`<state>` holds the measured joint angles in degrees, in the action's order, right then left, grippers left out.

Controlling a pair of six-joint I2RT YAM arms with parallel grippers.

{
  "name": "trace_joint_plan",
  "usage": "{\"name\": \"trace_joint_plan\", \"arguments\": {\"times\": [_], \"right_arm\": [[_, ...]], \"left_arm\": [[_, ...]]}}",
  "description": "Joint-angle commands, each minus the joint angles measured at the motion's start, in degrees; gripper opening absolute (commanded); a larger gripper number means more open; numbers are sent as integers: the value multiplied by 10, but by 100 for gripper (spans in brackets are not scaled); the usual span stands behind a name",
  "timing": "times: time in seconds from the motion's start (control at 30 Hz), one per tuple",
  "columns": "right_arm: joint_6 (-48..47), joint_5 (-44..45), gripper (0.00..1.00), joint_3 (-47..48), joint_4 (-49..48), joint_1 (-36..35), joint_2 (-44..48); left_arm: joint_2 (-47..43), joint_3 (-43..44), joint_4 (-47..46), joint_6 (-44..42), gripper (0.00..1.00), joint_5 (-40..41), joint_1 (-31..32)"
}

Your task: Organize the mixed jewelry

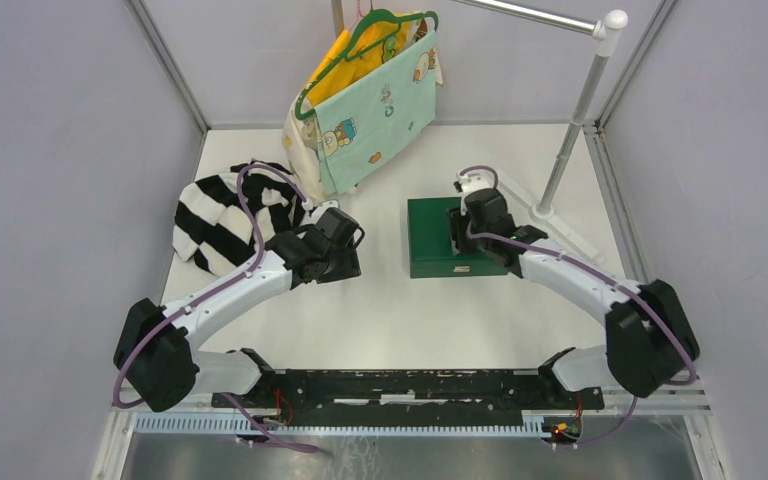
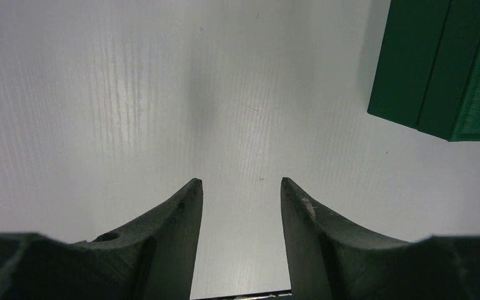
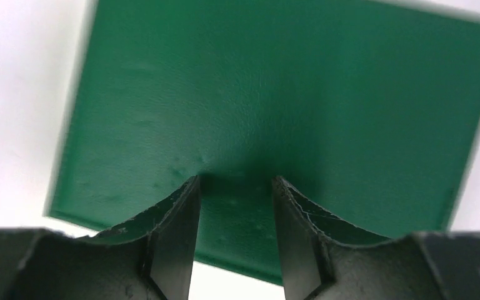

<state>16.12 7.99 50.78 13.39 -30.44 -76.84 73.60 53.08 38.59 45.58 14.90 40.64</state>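
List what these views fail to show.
1. Jewelry: none visible anywhere; the closed green box hides its inside.
2. Right wrist view: blurred; whether the right claw touches the lid is unclear.
3. Top view: that arm covers the box's right part.
4. Left wrist view: right edge cuts off the box.

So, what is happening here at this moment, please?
The right gripper is over the lid of the closed green box, with its fingers apart and its tips at or very near the lid. The left gripper hovers open over the table beside the box and holds nothing. No jewelry is visible, so the sorting is not yet under way.
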Motion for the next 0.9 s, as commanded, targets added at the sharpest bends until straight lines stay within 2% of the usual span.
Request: {"name": "trace_joint_plan", "arguments": {"times": [0.0, 0.07, 0.17, 0.3, 0.43, 0.53, 0.7, 0.77, 0.87], "right_arm": [[33, 23, 50, -56, 15, -26, -74], [32, 36, 50, -31, 41, -36, -67], [13, 73, 52, 45, 48, -47, -2], [-23, 92, 58, 96, -6, -51, 98], [-58, 118, 64, 108, -36, -51, 153], [-75, 148, 68, 100, -38, -51, 183], [-90, 207, 79, 32, -53, -52, 256], [-91, 233, 89, -3, -56, -52, 289], [-86, 259, 93, -38, -45, -51, 321]], "left_arm": [[4, 5, -21, 13, 56, 4, 2], [1, 6, -17, 11, 56, 7, 3], [-2, 10, -17, 6, 56, 12, 3], [-20, 25, -19, 2, 56, 28, 6], [-56, 42, -26, -27, 56, 49, 7], [-73, 71, -24, -62, 57, 63, 7], [-93, 131, -16, -114, 58, 91, 7], [-108, 142, -26, -131, 58, 96, 7], [-141, 138, -46, -149, 60, 112, 7]]}}
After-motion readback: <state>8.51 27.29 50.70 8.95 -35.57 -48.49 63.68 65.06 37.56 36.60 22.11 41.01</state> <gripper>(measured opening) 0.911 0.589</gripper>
